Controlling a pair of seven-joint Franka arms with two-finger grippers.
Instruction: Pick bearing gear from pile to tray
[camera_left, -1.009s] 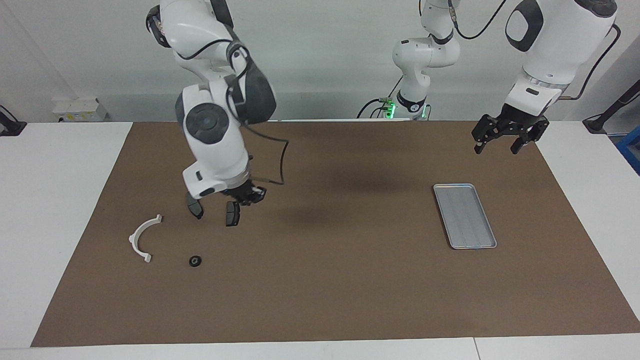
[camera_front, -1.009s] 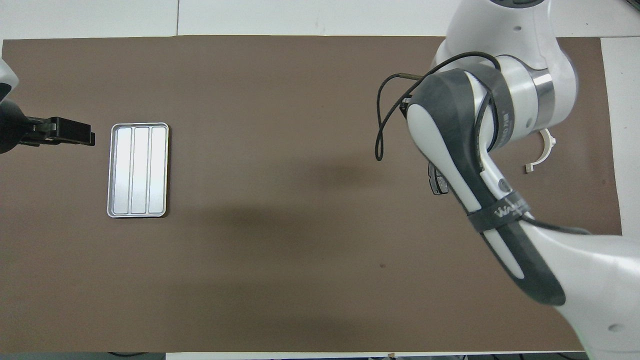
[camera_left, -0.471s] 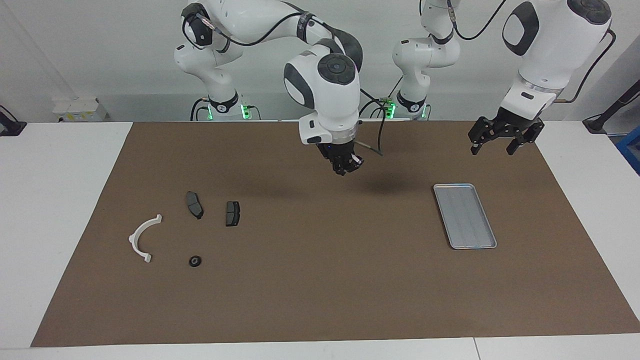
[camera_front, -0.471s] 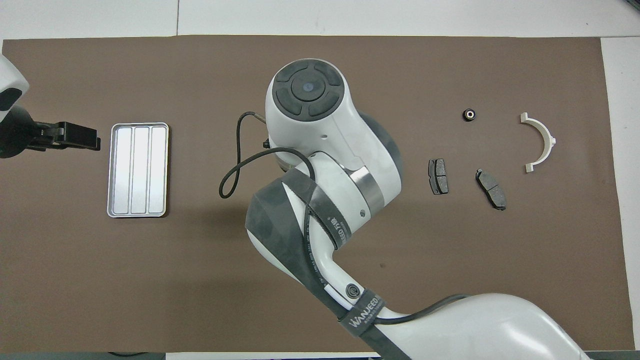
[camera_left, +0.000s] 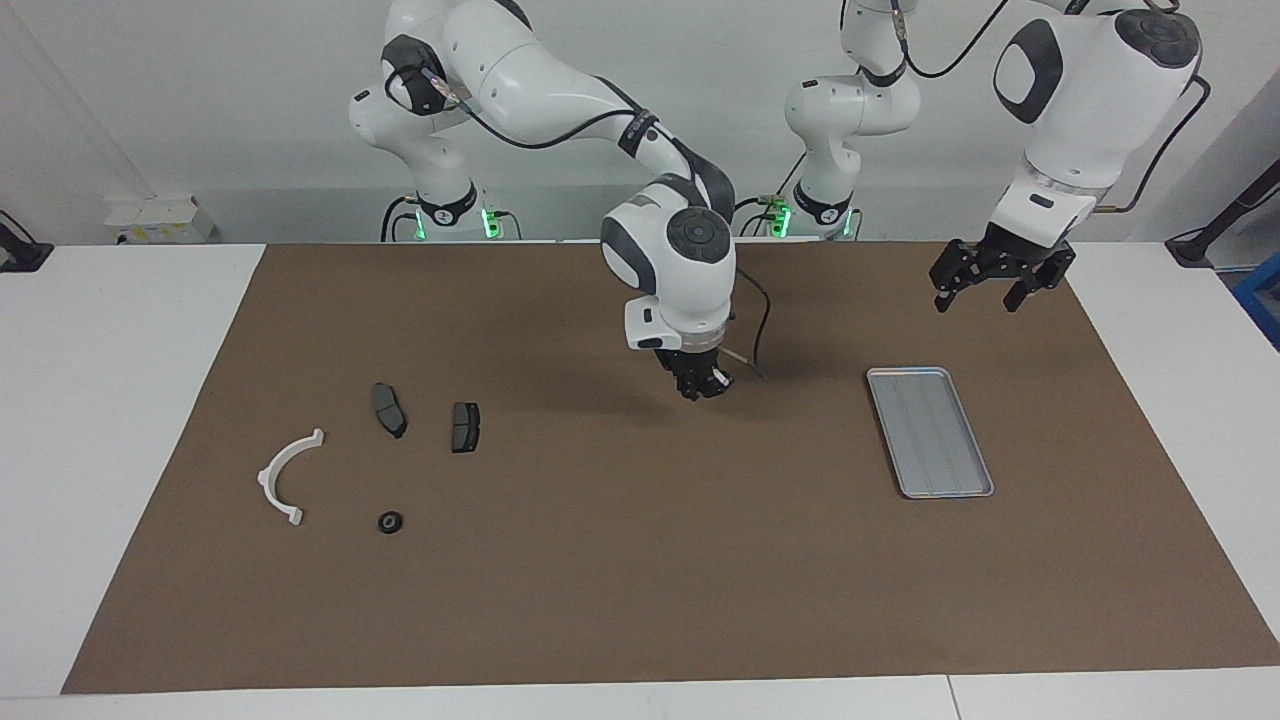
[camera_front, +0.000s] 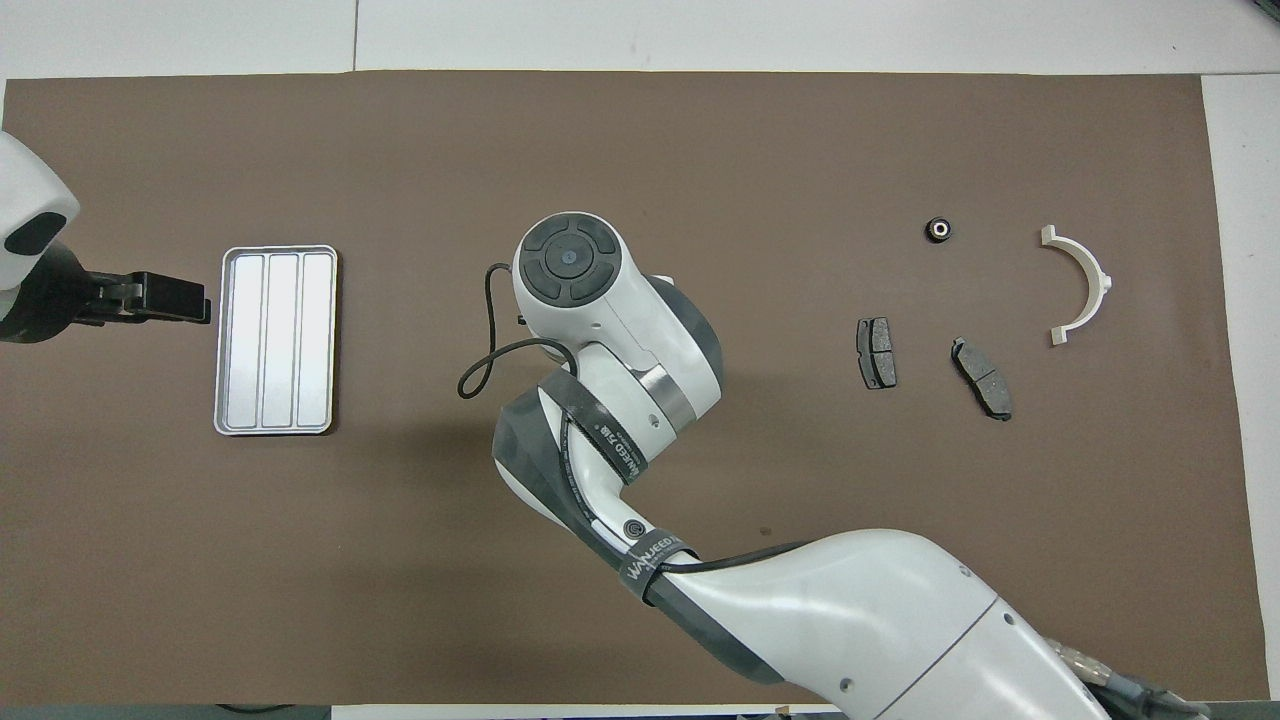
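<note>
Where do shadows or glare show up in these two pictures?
Facing view: a soft shadow lies on the brown mat beneath the right gripper. Overhead view: the tray gleams bright, and a faint shadow spreads on the mat beside it.

1. In the overhead view, the right gripper was wholly hidden under its own white wrist housing (camera_front: 572, 262).
2. In the facing view, whatever sat between the right gripper (camera_left: 700, 385) fingertips was too small to tell.
3. The left gripper (camera_front: 160, 298), at nine o'clock overhead, had its arm cut by the frame edge.
</note>
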